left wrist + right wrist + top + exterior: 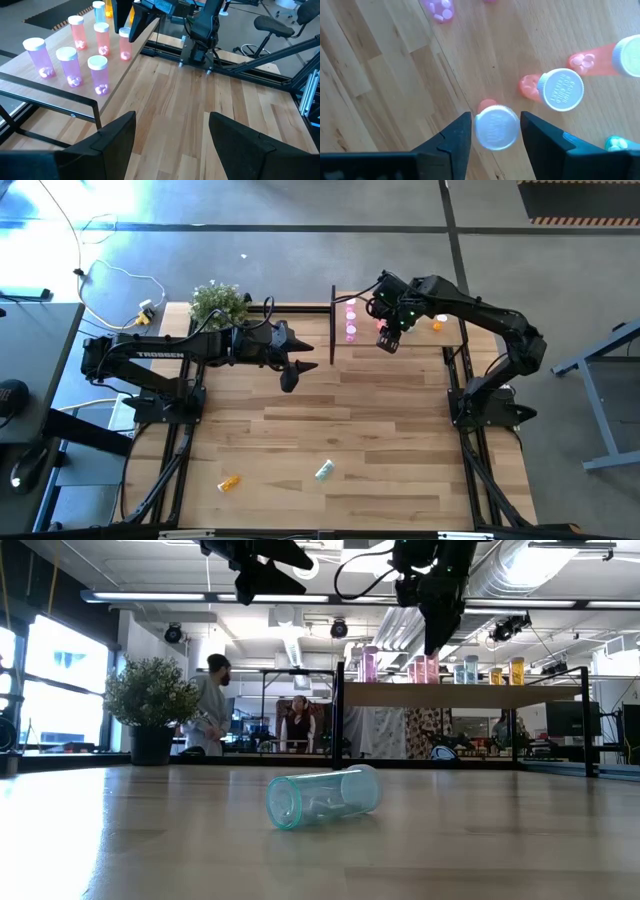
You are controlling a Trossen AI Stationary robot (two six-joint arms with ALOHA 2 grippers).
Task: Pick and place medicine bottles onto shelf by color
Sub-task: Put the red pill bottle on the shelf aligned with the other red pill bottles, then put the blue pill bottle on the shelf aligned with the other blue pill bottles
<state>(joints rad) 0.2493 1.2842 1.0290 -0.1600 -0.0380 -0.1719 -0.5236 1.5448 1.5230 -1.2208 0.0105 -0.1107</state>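
The light-wood shelf [420, 335] stands at the table's far right, with a dark upright panel [332, 325] at its left end. Pink bottles [70, 65], red-pink bottles [101, 37] and an orange one [438, 325] stand on it. My right gripper [495, 125] is over the shelf's near edge, shut on a white-capped red-pink bottle [125, 46]. My left gripper [172, 130] hangs open and empty over the table's middle, left of the shelf. A pale green bottle [322, 798] and an orange bottle [230, 481] lie on their sides near the table's front. My right gripper pinches the red-pink bottle by its white cap [495, 129] between its two fingertips, one on each side. The fingers come from above, pointing down. The bottle is upright, and its foot [125, 54] seems to rest on the shelf close to the near edge.
A potted plant [218, 302] stands at the table's far left. Two red-pink bottles [562, 90] stand close beside the held one. The shelf's black frame rail [60, 100] runs along its left end. People show in the room behind the table [300, 725].
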